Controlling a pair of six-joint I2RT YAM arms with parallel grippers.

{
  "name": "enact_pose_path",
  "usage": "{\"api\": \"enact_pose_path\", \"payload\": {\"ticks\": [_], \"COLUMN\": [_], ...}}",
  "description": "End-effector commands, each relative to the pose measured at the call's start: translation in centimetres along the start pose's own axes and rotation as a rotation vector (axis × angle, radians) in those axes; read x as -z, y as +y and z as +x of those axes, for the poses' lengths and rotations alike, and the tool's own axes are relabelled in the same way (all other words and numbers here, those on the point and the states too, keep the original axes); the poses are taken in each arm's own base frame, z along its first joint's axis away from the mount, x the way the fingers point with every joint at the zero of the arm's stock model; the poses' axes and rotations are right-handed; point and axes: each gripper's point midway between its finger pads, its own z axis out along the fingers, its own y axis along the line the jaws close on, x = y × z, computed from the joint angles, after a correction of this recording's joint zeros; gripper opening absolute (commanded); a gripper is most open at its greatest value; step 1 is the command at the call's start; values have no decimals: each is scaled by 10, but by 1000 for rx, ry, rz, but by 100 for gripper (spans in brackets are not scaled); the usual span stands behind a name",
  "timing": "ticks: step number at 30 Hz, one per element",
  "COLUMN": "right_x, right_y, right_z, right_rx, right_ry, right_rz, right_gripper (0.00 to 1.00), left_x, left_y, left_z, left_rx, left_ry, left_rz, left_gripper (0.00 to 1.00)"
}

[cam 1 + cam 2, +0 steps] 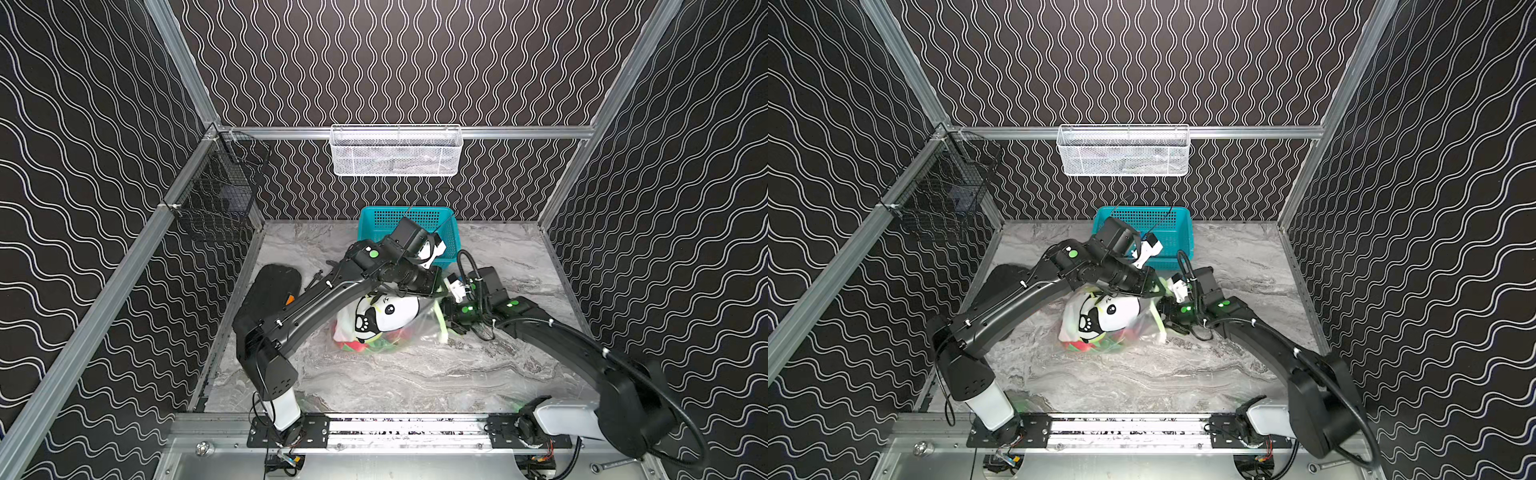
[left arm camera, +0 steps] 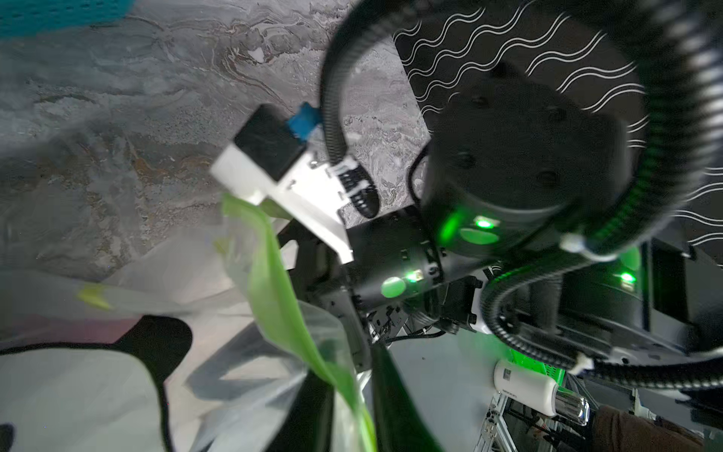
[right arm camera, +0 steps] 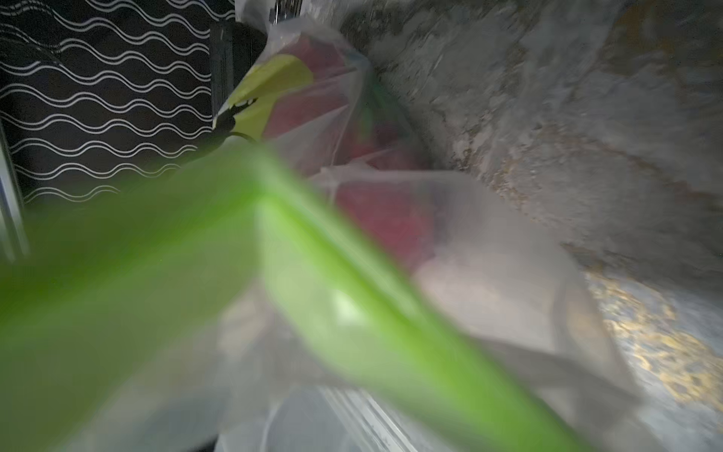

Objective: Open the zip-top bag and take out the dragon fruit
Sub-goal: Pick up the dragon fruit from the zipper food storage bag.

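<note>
The left gripper holds its two dark fingers partly apart. The lime-green zip strip of the large clear plastic zip-top bag with a black-and-white cartoon panda print runs between them. Whether they touch the strip is unclear. The right gripper sits at the same strip, at the bag's right end. Blur and plastic hide its jaws, so how wide they stand cannot be told. The bag lies mid-table on the grey marble-patterned tabletop, between the two arms. The magenta-red dragon fruit lie inside it, low beneath the panda print. Just behind the bag stands a teal perforated plastic basket.
</note>
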Motion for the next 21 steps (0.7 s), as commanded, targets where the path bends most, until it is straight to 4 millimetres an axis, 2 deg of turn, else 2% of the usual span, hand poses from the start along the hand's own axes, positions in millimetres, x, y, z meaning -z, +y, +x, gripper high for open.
{"api": "enact_pose_path", "payload": {"ticks": [1, 3, 4, 6, 8, 11, 13, 17, 21], "right_x": [-12, -18, -20, -26, -32, -39, -43, -53, -62], "right_y": [14, 4, 0, -4, -8, -10, -10, -14, -7], "right_z": [0, 5, 6, 10, 14, 18, 22, 31, 29], "right_rx": [3, -20, -23, -26, -35, -27, -26, -24, -6], "right_ry": [24, 40, 44, 61, 83, 114, 135, 183, 184], "right_rz": [-101, -100, -93, -108, -114, -108, -117, -101, -92], "right_gripper": [95, 95, 95, 95, 94, 94, 94, 96, 100], "left_x": [20, 45, 59, 91, 116, 140, 142, 130, 125], "left_y": [1, 19, 31, 60, 93, 134, 157, 201, 240], "left_z": [-8, -9, -10, -7, 4, 27, 46, 84, 99], "left_rx": [-48, -27, -4, 52, 104, 196, 237, 320, 375], "left_ry": [-65, -104, -129, -181, -203, -215, -189, -142, -129], "left_rz": [-23, -74, -95, -146, -235, -335, -411, -497, -564], "left_gripper": [55, 72, 75, 75, 75, 75, 73, 69, 61]}}
